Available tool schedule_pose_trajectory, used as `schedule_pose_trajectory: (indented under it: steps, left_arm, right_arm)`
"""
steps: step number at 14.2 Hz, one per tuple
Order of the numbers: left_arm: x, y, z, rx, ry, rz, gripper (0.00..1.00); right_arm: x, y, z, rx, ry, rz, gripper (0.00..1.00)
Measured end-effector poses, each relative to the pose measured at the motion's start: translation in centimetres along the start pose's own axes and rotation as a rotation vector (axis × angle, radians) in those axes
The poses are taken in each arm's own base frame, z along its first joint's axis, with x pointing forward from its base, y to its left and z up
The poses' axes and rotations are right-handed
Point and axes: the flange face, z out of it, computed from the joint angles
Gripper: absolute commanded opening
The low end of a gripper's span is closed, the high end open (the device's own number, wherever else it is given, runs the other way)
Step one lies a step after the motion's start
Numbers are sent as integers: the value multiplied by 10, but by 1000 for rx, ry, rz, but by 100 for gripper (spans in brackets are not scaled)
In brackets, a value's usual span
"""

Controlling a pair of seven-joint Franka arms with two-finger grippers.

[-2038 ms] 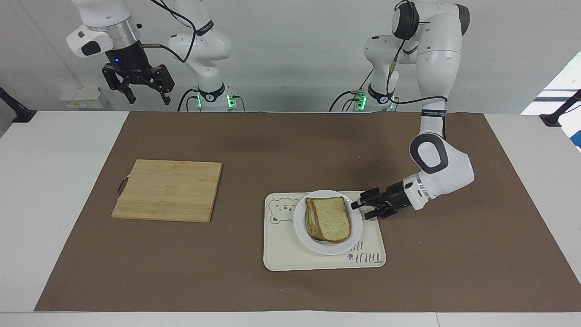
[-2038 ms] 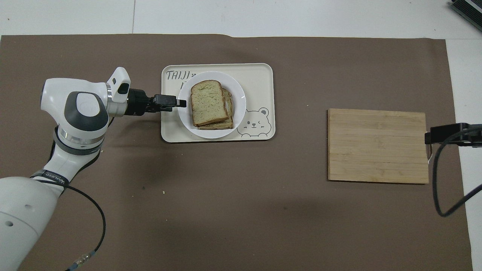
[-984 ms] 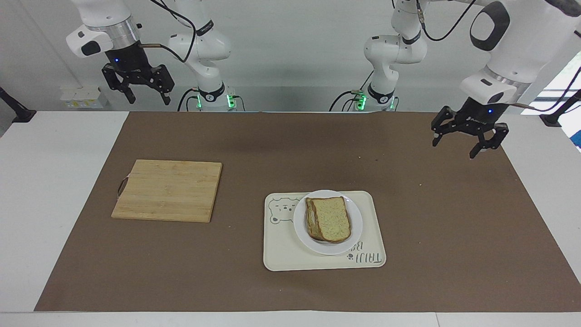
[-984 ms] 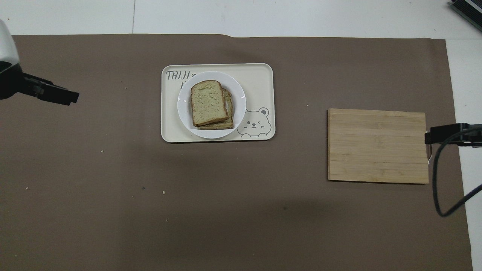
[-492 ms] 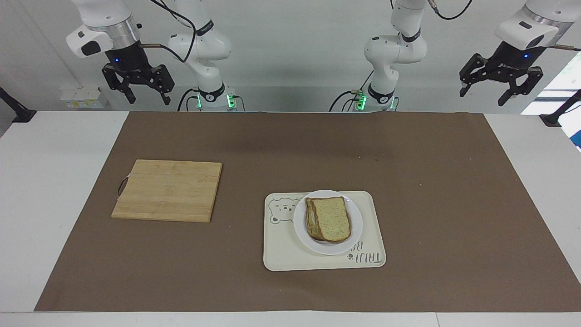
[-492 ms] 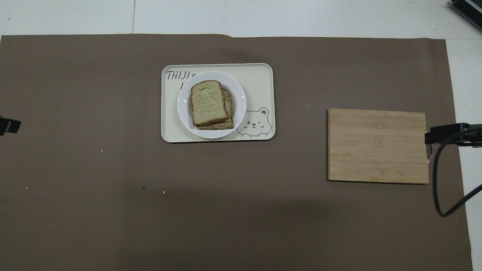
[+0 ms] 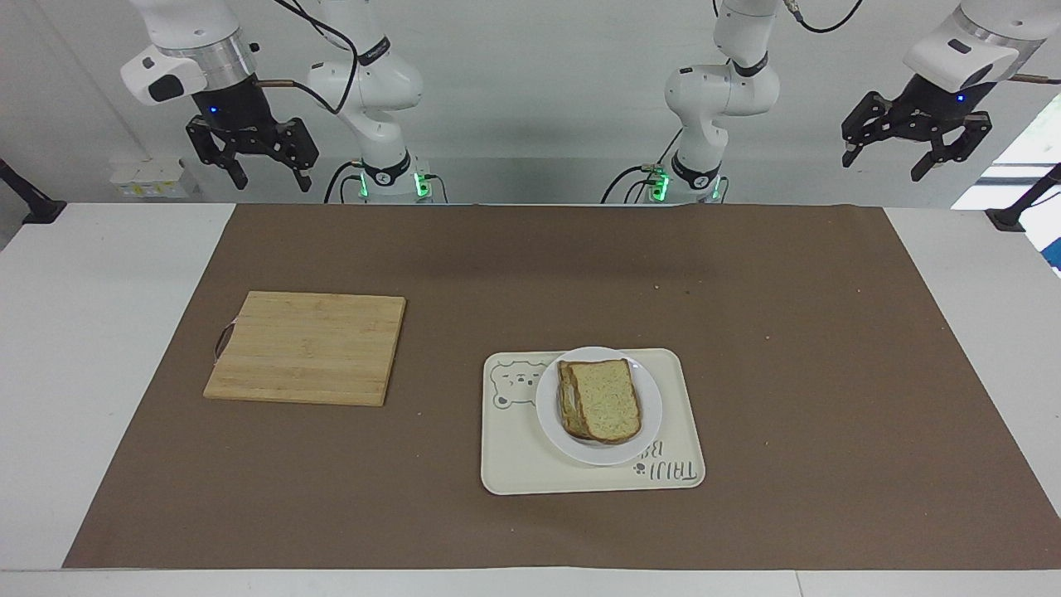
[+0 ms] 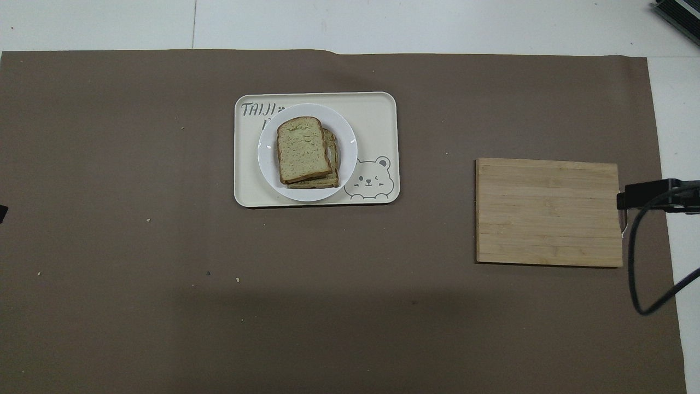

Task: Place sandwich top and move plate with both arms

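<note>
Worktop (image 7: 99,348) carries one brown mat (image 7: 530,265) under the whole work area, probably to mark it out and save the surface. Two arms, both parked high at the robots' end, clear of everything, so they look done or waiting. Right gripper (image 7: 253,162) hangs over the worktop edge near its own base, fingers spread, nothing in them. Left gripper (image 7: 908,145) hangs up at the left arm's end, fingers also spread and empty.

One wooden board (image 7: 307,347) lies flat on the mat toward the right arm's end, bare, well apart from the tray; likely the prep spot, now unused. One cream tray (image 7: 514,464) with bear drawing lies on the mat toward the middle, farther from the robots than the board's top edge. One white plate (image 7: 551,414) sits in the tray, toward the lettered end, partly covering the lettering.

On the plate: a stack of bread, two slices visible. The top (image 7: 608,398) lies on the lower slice (image 8: 331,175), shifted a bit so the lower crust peeks out along one side and one end. Any filling between them can't be seen.

Judgement: top placed, plate set in tray, both steps look finished. A few crumbs on the mat, not counted
</note>
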Motion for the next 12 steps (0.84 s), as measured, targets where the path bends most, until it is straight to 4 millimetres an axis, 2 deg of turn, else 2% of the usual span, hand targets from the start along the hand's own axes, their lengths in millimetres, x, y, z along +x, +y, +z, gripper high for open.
schedule_pose_trajectory:
  steps: [6, 12]
  left_arm:
    - [0, 4, -2, 4, 5, -66, 100]
    - [-10, 6, -17, 14, 42, -89, 100]
  right_arm:
    - [0, 0, 0, 0, 0, 0, 100]
    - [0, 0, 0, 0, 0, 0, 100]
